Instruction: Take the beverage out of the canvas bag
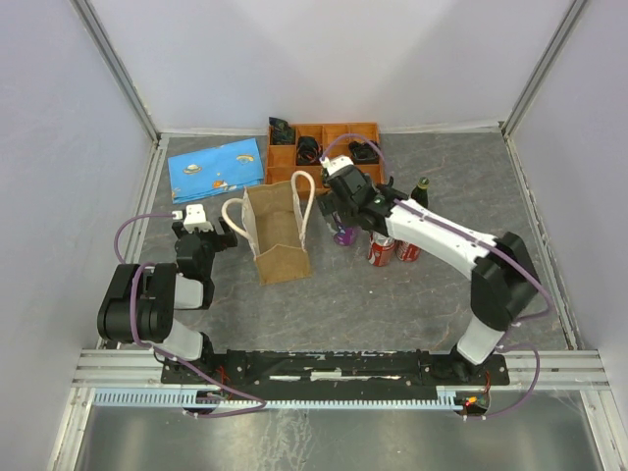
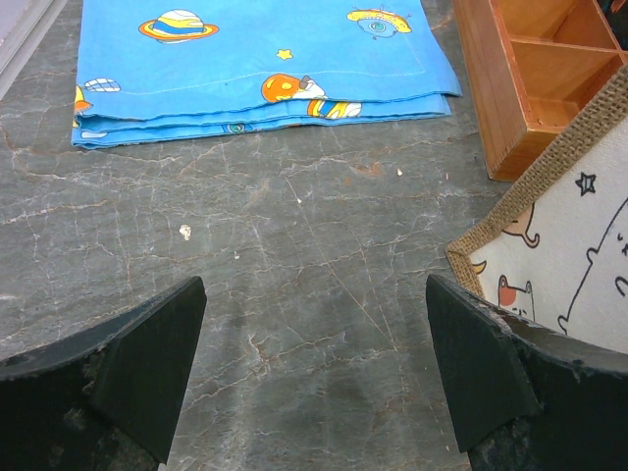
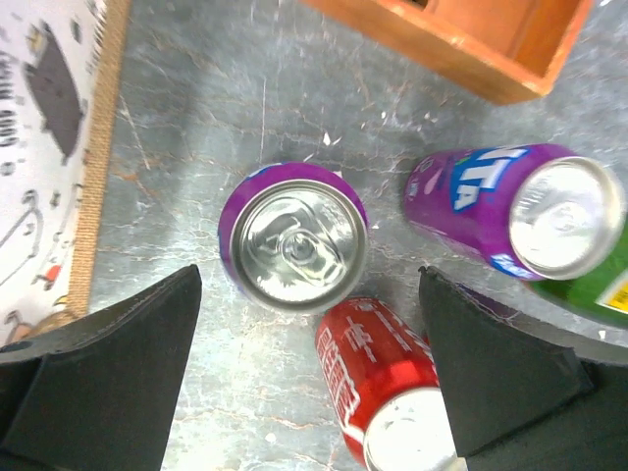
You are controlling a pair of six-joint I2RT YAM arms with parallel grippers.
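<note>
Top external view: your bag (image 1: 279,234) is standing upright left of centre on the grey marbled table (image 1: 392,314). Its long axis is running vertical and its mouth is facing up, with two cream loop handles (image 1: 227,212) arching up on either side. You cannot tell from here what is lying inside it.

The purple can (image 1: 343,237) is sitting outside the bag, just beside its right wall, upright with the silver pull-tab lid pointing straight up at your right wrist camera. Your right gripper (image 3: 306,294) is hanging directly over it with the jaws spread wide. Bare table is showing on both sides of the can, so neither finger is touching it.

Close by, a second purple can (image 3: 510,211), a red can (image 3: 381,381) and a green bottle (image 3: 594,289) are crowding together.

Behind them, the orange tray (image 1: 339,130) is holding small dark items in several compartments — too small to name. A folded blue cloth (image 2: 260,69) printed with planets is lying flat to its left.

Your left gripper (image 2: 314,294) is hovering over bare table with the jaws parted and nothing between them. The bag's woven tan edging and cartoon-printed panel are showing at its right.
</note>
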